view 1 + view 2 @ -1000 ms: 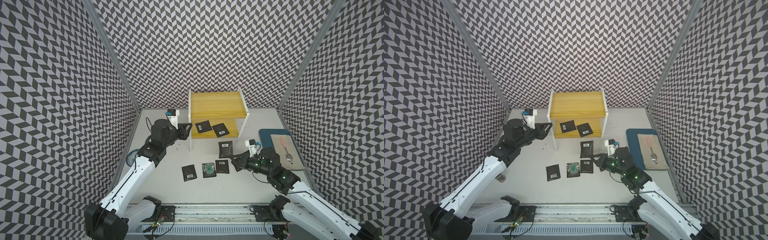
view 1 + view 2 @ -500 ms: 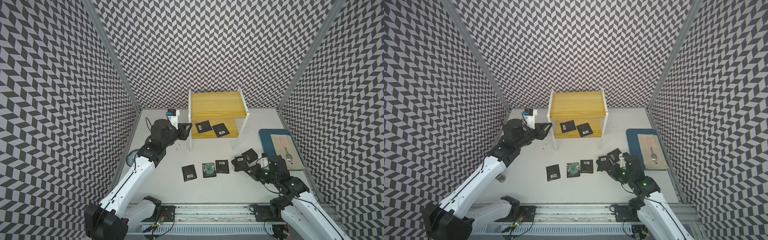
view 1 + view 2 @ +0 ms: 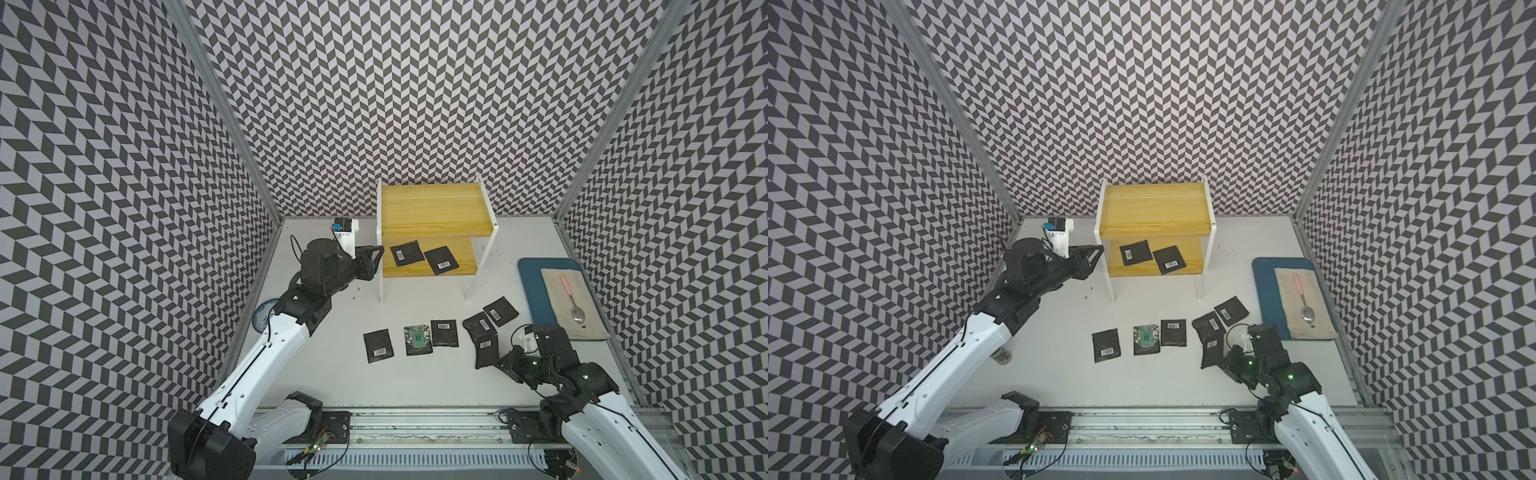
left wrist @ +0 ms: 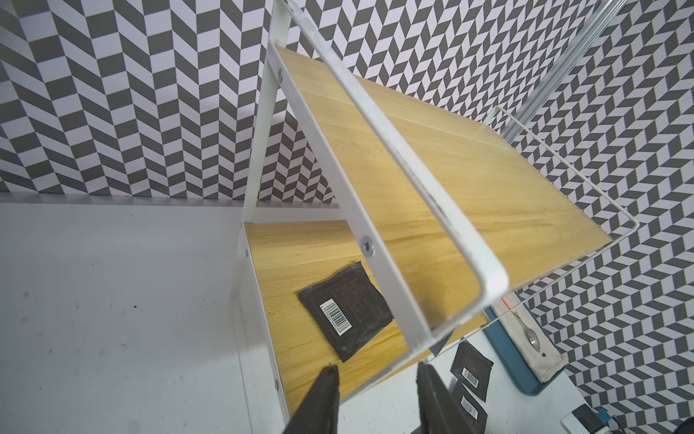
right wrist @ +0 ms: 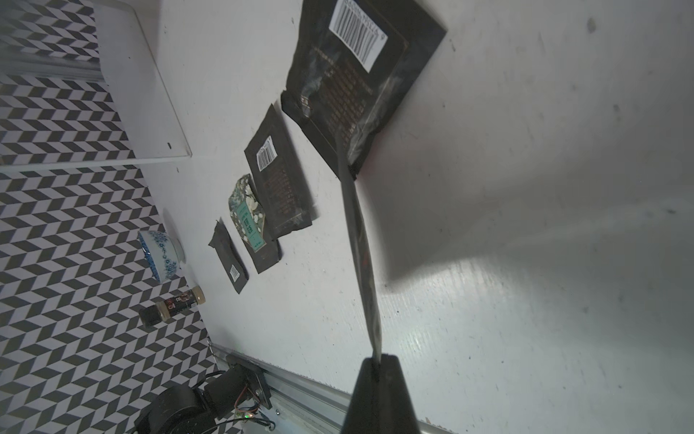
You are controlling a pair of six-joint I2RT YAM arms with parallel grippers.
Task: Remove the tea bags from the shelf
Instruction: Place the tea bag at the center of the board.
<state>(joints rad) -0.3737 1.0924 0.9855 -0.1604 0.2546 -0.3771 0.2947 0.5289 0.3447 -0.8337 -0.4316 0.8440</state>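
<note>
Tea bags: two lie flat on the shelf, lower board; light, limp, slick, so I'd pinch an edge. My left pincer waits half-open, empty, just left; my right pincer pinches another sachet.

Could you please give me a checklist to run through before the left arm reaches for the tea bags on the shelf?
1. Left gripper open: ok, jaws apart.
2. Left gripper level with the lower board: not ok, it sits beside the shelf, higher than the upper board.
3. Target in sight: ok, the nearer tea bag lies flat on the lower board; the second tea bag is beside it.
4. Way in past the white frame bar: cannot tell; it overlaps one corner of the nearer tea bag in the left wrist view.
5. Upper board bare: ok.
6. Right gripper free: not ok, shut on the held tea bag.
</note>
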